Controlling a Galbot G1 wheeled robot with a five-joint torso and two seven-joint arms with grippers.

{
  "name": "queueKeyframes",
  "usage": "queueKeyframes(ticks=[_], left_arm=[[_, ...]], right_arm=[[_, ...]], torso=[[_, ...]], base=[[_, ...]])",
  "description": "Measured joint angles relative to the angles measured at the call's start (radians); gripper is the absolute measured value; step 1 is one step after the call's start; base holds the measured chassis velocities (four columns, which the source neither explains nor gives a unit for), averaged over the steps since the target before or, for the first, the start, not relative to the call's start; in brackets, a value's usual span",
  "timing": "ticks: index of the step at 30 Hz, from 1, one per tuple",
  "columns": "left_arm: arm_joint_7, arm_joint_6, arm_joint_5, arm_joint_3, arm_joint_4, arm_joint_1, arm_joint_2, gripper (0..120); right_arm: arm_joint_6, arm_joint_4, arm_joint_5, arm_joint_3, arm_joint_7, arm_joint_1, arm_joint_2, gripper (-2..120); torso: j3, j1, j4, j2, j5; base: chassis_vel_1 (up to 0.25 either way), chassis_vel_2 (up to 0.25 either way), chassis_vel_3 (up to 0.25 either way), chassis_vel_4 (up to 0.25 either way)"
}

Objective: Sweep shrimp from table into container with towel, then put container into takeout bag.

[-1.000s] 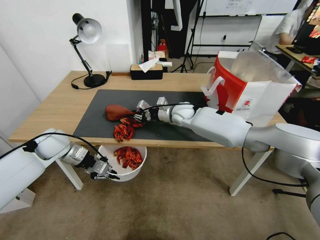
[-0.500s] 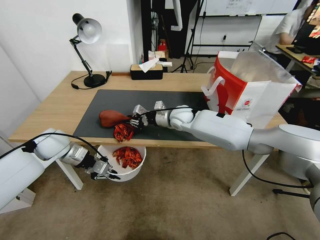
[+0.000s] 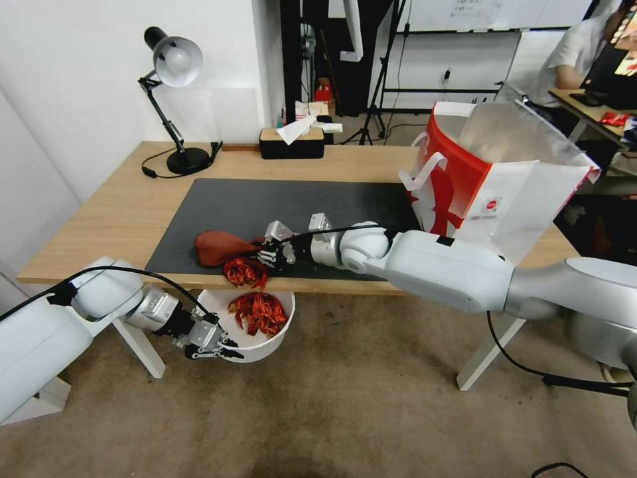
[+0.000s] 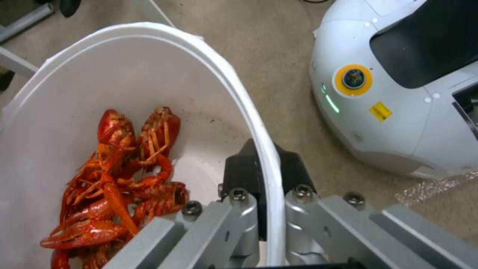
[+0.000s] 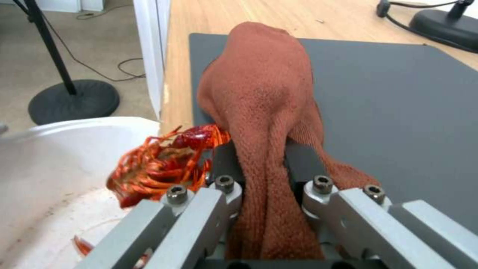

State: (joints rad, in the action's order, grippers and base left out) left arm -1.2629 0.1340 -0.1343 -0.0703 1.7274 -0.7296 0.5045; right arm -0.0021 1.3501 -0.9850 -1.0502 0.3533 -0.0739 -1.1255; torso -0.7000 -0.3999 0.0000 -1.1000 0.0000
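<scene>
Left gripper (image 3: 222, 350) low with jaws clamped; right gripper (image 3: 264, 250) outstretched, jaws pinched shut.

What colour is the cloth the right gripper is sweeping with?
Dark brick-red towel, clamped in the right gripper; the right wrist view shows it best.

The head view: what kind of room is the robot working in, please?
Probably a lab or office used for robot trials, not a kitchen: a wooden table with a desk lamp stands on carpet, a tripod stand is behind it, and a whiteboard hangs on the far wall.
</scene>
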Motion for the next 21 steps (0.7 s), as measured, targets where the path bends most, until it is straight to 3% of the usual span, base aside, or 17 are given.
queueKeyframes(ticks=[21], left_arm=[[0.001,-0.013,-0.017,0.014,-0.001,0.017,-0.002,0]], right_arm=[[-0.021,0.173,-0.022,-0.013,-0.055,0.058,0.082,8]], torso=[[0.000,0.000,0.0000,0.000,0.0000]], base=[[0.000,0.000,0.000,0.000]])
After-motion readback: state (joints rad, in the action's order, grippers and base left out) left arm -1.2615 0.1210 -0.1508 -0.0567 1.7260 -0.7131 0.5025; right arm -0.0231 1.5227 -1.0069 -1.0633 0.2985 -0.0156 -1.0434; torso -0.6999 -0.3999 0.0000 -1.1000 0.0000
